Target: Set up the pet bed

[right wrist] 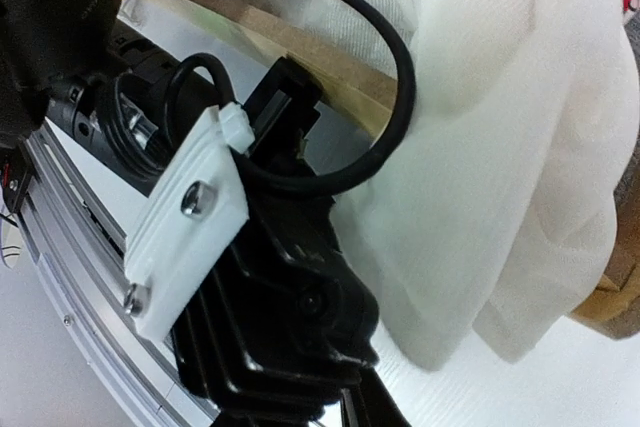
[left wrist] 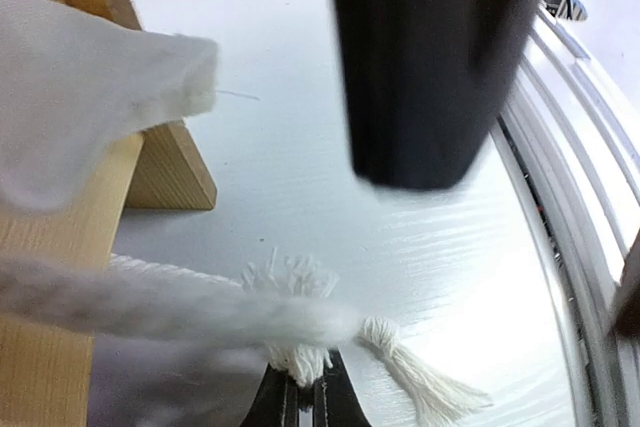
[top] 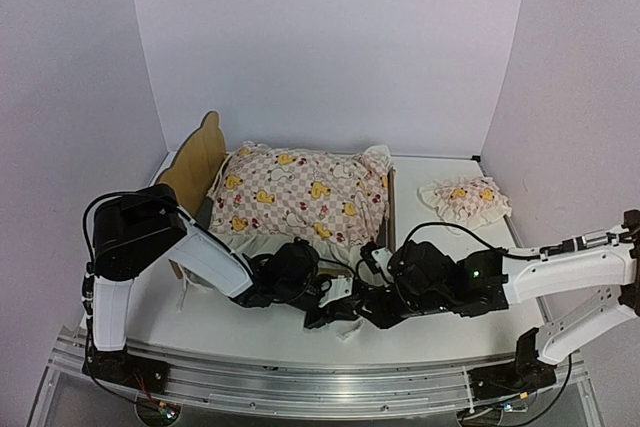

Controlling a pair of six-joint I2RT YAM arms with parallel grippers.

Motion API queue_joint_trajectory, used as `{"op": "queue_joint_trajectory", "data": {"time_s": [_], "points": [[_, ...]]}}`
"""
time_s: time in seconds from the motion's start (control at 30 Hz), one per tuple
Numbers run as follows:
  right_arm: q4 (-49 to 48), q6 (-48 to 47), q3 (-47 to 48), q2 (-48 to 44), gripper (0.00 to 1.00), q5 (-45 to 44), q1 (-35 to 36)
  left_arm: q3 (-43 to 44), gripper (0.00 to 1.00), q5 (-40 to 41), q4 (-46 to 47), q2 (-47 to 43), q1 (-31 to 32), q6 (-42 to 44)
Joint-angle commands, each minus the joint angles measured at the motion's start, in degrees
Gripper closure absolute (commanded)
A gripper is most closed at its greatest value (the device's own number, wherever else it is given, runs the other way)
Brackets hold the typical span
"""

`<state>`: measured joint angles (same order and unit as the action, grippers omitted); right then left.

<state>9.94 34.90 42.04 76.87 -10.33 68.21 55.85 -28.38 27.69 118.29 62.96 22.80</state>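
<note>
Tassel fringe [left wrist: 298, 352] meets the clenched left gripper [left wrist: 305, 399] just beside the pet bed [top: 195, 162], where the right gripper [top: 368, 309] sits, its grip impossible to tell.

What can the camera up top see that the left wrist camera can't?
Only the top view shows the yellow ducks on the pink checked quilt, the small matching pillow lying apart on the white table, and the black-and-white left arm and right arm. Only the left wrist view clearly shows frayed white cord tassels at the shut left gripper. Both show the light-wood pet bed frame and the table.
</note>
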Motion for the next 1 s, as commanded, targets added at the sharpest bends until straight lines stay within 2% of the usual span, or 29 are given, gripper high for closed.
{"op": "queue_joint_trajectory", "data": {"time_s": [0.0, 0.13, 0.33, 0.53, 0.73, 0.97], "points": [[4.0, 2.0, -0.2, -4.1, 0.73, 1.9, -1.6, 2.6, 0.98, 1.2, 4.2, 1.1, -1.0, 7.1], [4.0, 6.3, -2.0, -4.6, 0.70, 5.2, -4.8, 2.8, 0.98, 1.3, 4.6, 1.4, -1.0, 7.8], [0.6, 13.3, -3.8, -1.1, 0.80, 6.3, -7.9, 3.1, 0.98, 1.8, 5.4, 1.8, -1.0, 9.1], [-13.0, 19.1, -7.6, 0.0, 0.75, 6.5, -9.4, 3.1, 0.98, 1.9, 6.1, 1.9, -1.0, 10.0], [-16.3, 23.0, -8.9, 1.0, 0.71, 4.8, -10.0, 3.1, 0.98, 1.8, 6.6, 2.0, -1.0, 10.4], [-17.7, 26.4, -10.8, 0.7, 0.75, 2.8, -10.4, 3.2, 0.98, 2.1, 7.1, 2.1, -1.0, 10.4]]}}
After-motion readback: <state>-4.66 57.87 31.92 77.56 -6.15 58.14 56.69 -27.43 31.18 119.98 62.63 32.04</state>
